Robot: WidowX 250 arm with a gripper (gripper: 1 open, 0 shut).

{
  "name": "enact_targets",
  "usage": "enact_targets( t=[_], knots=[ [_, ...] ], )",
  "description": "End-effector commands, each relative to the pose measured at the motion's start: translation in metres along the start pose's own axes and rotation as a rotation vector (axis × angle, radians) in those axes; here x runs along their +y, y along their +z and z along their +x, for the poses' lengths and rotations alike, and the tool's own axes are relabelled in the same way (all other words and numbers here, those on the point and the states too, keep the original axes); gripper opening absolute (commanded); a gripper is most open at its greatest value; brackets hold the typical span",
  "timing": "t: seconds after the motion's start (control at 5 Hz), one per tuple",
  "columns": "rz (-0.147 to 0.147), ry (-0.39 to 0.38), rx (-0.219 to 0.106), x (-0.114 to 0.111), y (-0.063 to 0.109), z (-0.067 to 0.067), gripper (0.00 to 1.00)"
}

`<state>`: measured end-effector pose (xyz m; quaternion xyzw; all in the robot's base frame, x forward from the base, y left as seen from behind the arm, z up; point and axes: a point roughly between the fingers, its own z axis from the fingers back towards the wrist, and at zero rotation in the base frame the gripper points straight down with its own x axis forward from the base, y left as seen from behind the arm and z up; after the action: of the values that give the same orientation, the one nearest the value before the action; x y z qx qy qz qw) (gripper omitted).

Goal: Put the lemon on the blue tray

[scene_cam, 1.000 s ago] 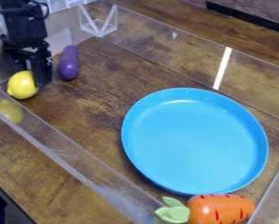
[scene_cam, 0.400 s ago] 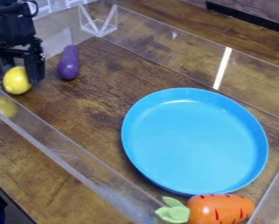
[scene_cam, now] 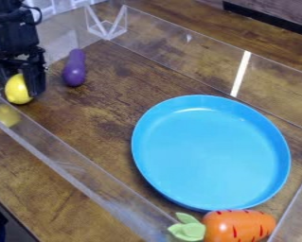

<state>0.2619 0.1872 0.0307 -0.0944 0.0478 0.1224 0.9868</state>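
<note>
1. Since 1 second before, the gripper (scene_cam: 17,83) had slid a little left with the lemon (scene_cam: 17,89), which had already been between its fingers.
2. The 2 black fingers (scene_cam: 37,77) stood on either side of the lemon, close to it; whether they pinched it could not be told.
3. The lemon sat on the wooden table (scene_cam: 102,113) at the far left.
4. The purple eggplant (scene_cam: 75,67) lay just beside it.
5. The blue tray (scene_cam: 210,151) was well apart, with the orange carrot (scene_cam: 236,226) at its near edge.
</note>
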Motion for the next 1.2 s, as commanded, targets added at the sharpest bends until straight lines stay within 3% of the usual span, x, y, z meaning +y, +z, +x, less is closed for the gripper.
enact_targets(
  t=[0.0,0.4,0.8,1.0],
  knots=[
    [0.029,-0.048,-0.025,-0.005,0.017,-0.003,0.00],
    [0.042,-0.046,-0.027,-0.023,0.049,-0.002,0.00],
    [0.066,-0.144,-0.093,-0.079,0.090,-0.020,0.00],
    [0.078,-0.200,-0.116,-0.108,0.098,-0.027,0.00]
  ],
)
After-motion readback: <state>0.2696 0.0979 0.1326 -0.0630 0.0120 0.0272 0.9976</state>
